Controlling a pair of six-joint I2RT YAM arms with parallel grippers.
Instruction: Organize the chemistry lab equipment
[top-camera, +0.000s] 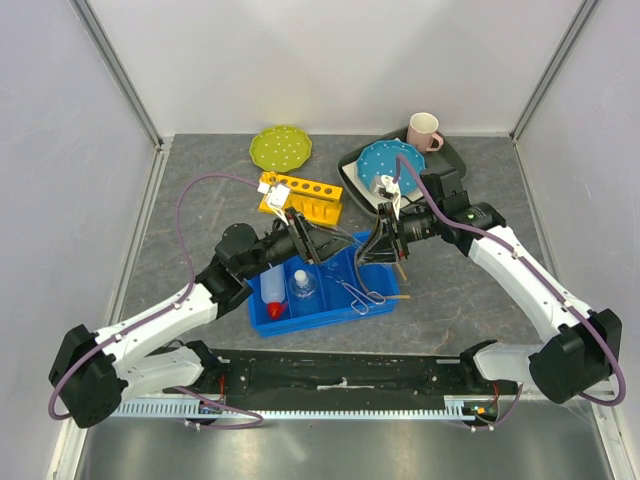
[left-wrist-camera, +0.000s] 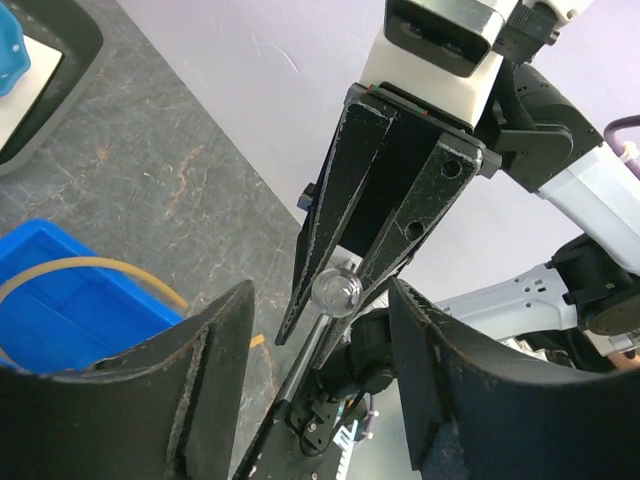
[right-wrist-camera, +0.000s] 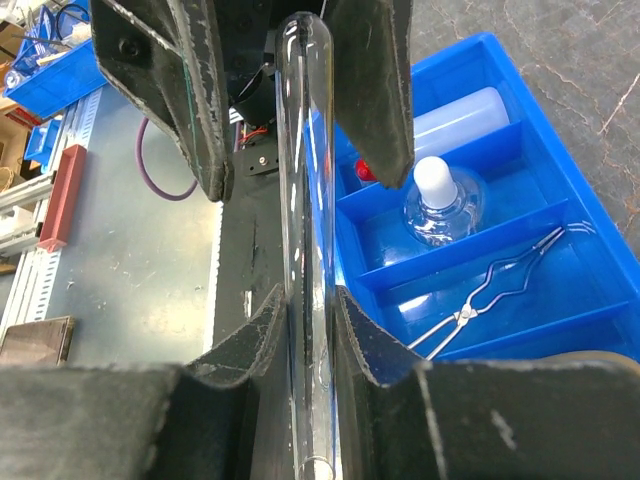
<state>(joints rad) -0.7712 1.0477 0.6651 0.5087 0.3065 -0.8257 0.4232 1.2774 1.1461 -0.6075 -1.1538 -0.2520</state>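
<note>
My right gripper is shut on a clear glass test tube and holds it above the blue tray. My left gripper is open, its fingers either side of the tube's rounded end. In the tray lie the white squeeze bottle with red nozzle, the glass flask with white stopper, the thin metal tongs and part of the tan tubing. In the top view the left gripper and right gripper face each other over the tray.
A yellow test tube rack stands just behind the tray. A green polka-dot plate lies at the back. A blue polka-dot plate sits on a black tray beside a pink mug at back right.
</note>
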